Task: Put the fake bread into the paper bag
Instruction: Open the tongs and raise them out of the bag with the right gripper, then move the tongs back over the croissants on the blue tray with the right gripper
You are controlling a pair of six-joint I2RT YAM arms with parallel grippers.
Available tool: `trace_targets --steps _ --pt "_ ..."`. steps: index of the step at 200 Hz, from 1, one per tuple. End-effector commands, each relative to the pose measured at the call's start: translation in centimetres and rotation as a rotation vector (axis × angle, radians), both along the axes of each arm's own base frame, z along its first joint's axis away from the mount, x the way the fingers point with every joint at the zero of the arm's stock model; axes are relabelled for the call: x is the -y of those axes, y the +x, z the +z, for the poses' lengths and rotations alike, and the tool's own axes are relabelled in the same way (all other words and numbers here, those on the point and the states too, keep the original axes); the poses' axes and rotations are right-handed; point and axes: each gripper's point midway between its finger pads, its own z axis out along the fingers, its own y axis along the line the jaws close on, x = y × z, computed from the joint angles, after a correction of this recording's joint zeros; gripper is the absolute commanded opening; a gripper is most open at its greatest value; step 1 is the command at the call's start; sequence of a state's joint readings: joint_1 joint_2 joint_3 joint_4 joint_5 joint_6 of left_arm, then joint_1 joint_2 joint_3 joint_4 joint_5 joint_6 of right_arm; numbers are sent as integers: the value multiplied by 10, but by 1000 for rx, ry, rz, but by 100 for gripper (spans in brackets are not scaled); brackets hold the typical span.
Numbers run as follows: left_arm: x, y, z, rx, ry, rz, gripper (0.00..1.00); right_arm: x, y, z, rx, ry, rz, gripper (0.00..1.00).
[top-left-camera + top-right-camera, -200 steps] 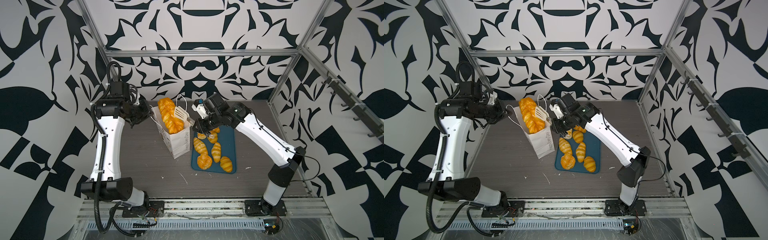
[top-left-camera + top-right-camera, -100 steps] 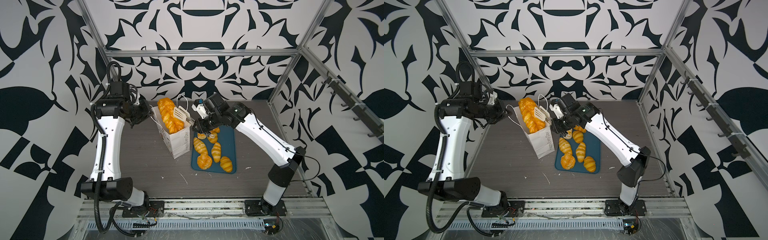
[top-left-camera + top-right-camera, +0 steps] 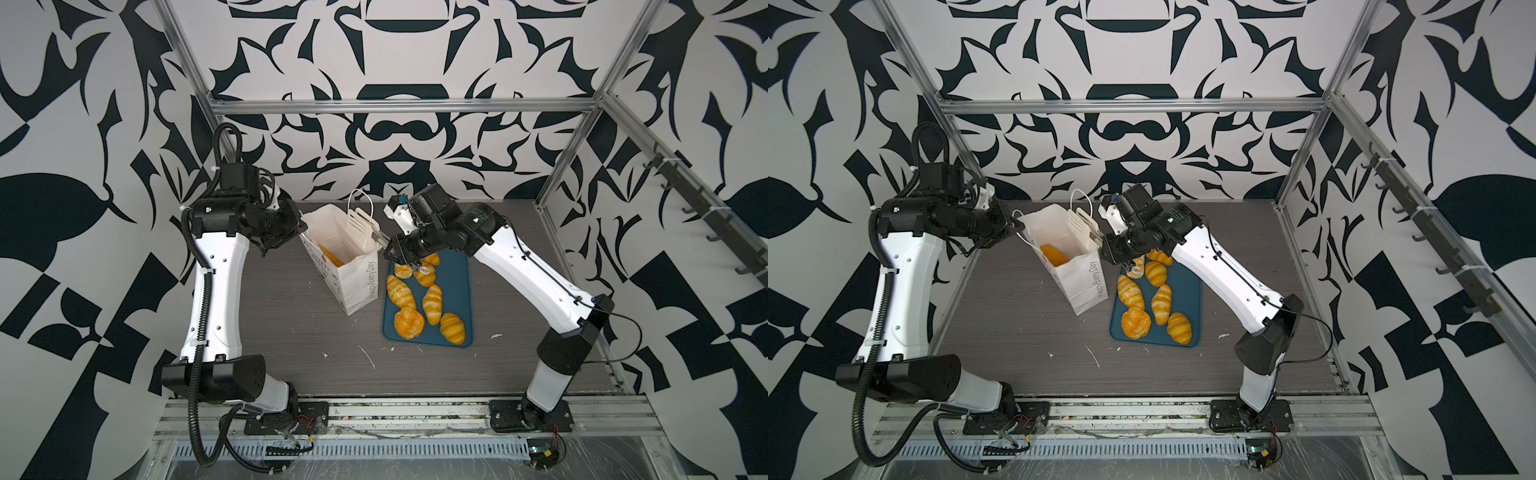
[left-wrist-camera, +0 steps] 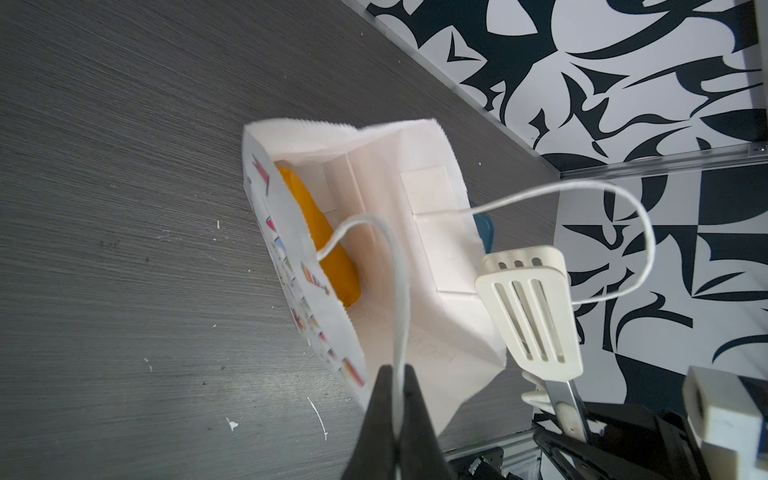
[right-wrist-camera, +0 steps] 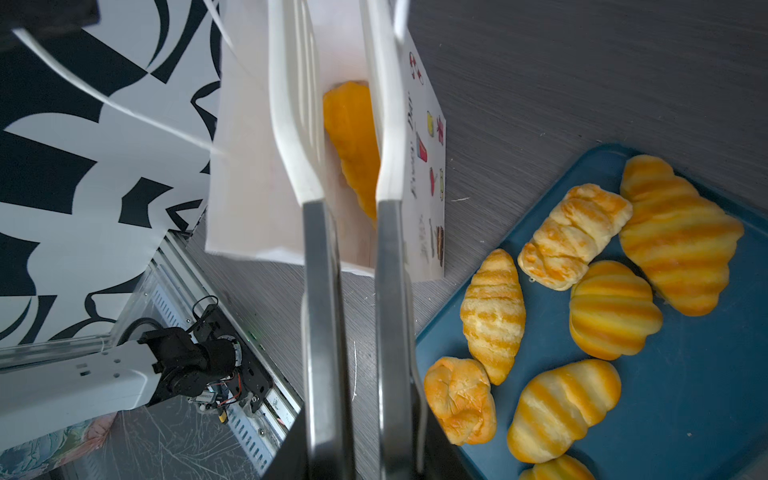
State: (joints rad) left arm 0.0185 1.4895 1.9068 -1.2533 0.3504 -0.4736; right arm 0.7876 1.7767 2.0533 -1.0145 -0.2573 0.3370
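Note:
The white paper bag [image 3: 359, 274] [image 3: 1086, 286] stands open left of the tray. One piece of fake bread [image 3: 332, 258] [image 3: 1052, 254] [image 4: 328, 249] [image 5: 353, 137] lies deep inside it. My left gripper [image 3: 302, 227] [image 4: 397, 370] is shut on the bag's thin cord handle [image 4: 399, 291], holding the mouth open. My right gripper [image 3: 390, 249] [image 5: 359, 451] is shut on white slotted tongs [image 3: 361, 218] [image 4: 528, 316] [image 5: 291, 104], whose blades stand apart and empty over the bag's mouth. Several more pastries, croissants [image 3: 432, 303] [image 5: 492, 316] and a round bun [image 3: 409, 323], lie on the tray.
The teal-blue tray [image 3: 462, 291] [image 3: 1191, 291] [image 5: 685, 395] lies flat right of the bag, under my right arm. The bag's second cord handle [image 3: 360, 197] loops up at its far side. White scuffs mark the dark tabletop [image 3: 291, 332]. Metal frame rails edge it.
The long loaf that stuck out of the bag's top between the tongs has dropped down inside the bag. The tong blades have spread apart. The left arm has held still.

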Motion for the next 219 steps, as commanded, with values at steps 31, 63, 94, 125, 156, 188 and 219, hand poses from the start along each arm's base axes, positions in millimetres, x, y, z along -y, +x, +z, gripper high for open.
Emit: trace_targets --steps 31,63,94,125,156,188,219 --pt "1 -6 -1 -23 -15 -3 0 5 -13 74 133 143 28 32" --pt "-1 -8 -1 -25 -3 0 0 11 -19 94 160 175 25 32" --pt "-1 -8 -2 -28 -3 1 0 24 -25 113 206 184 12 32" --pt "-1 -8 -2 -27 -2 -1 0 44 -19 120 234 171 -31 32" --pt "-1 -6 -1 -24 -1 -1 0 71 -6 121 237 156 -103 32" --pt "-1 -6 0 -23 -3 -2 0 105 15 112 205 137 -209 32" --pt "0 -6 0 -24 -5 -3 0 131 34 83 124 66 -307 32"
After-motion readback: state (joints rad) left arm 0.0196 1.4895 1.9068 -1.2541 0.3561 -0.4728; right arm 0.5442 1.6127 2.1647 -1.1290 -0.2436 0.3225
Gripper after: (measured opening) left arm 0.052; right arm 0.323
